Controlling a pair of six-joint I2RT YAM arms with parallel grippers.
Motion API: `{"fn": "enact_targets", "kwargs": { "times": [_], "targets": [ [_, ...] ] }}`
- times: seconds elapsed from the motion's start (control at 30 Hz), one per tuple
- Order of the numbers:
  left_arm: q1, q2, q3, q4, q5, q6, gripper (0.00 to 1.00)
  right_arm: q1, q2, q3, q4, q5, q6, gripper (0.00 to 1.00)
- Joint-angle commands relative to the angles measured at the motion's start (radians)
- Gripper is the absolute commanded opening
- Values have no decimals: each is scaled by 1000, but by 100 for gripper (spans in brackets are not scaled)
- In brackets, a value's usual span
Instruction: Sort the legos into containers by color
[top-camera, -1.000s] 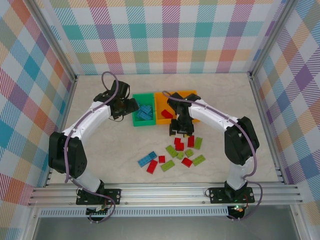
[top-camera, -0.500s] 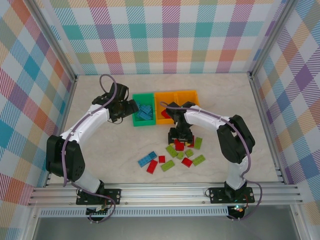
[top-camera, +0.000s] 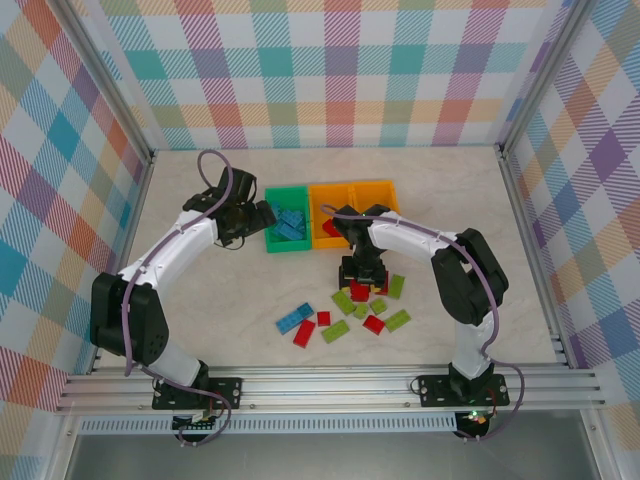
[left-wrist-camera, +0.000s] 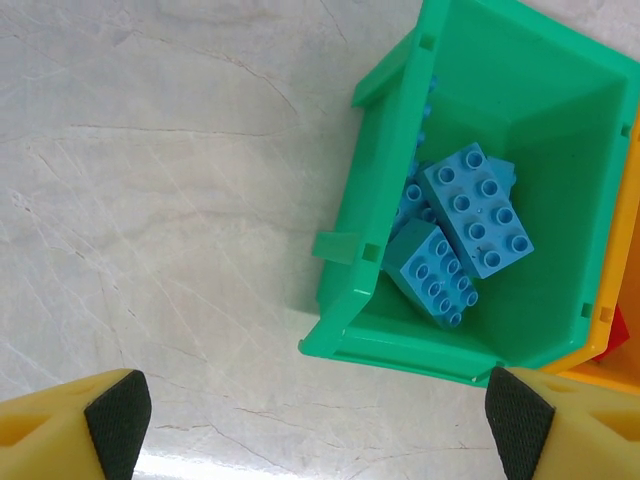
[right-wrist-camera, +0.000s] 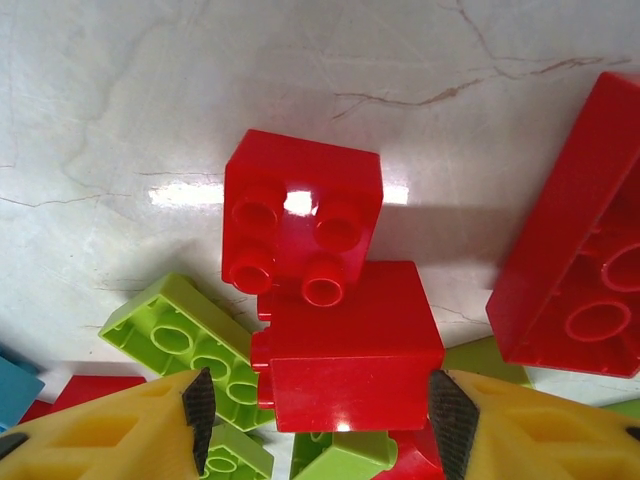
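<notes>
The green bin (top-camera: 285, 191) holds blue legos (left-wrist-camera: 475, 210). My left gripper (top-camera: 250, 217) hovers open and empty just off that bin's near left corner (left-wrist-camera: 345, 345). Two orange bins (top-camera: 322, 188) (top-camera: 375, 185) stand to the right, and the nearer one holds a red lego (top-camera: 333, 228). Loose red and lime green legos (top-camera: 372, 305) lie in a pile in front of the bins. My right gripper (top-camera: 362, 276) is down on this pile. Its fingers straddle a red lego (right-wrist-camera: 350, 360). The right pad (right-wrist-camera: 447, 420) touches it, while the left pad (right-wrist-camera: 199, 412) stands a little off.
A blue lego (top-camera: 294, 318), red ones (top-camera: 304, 334) and lime green ones (top-camera: 335, 331) lie apart toward the front. Beside the straddled lego sit a red square lego (right-wrist-camera: 300, 215), a long red one (right-wrist-camera: 580, 260) and a lime green one (right-wrist-camera: 185, 340). Checked walls enclose the table.
My right gripper has come down from beside the orange bin onto the pile and now straddles a red lego. My left gripper has opened wider beside the green bin.
</notes>
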Motion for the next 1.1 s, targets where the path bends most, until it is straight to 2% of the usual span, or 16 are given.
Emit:
{"fn": "enact_targets", "kwargs": {
  "times": [0.0,0.33,0.6,0.83,1.07],
  "targets": [
    [6,-37,-12,-1,-17,-5,89,8,40,-31,20,1,10,60],
    [6,-53,-34,3,-25,-11,89,24,-25,-30,-16,36,19,60],
    [6,-65,-41,4,-26,-13,89,25,28,-51,12,22,14,57],
    [6,-81,-54,1,-29,-17,89,24,52,-34,-9,44,-5,48],
    [6,-84,-64,9,-27,-24,89,23,40,-36,-13,67,-36,31]
  ]
}}
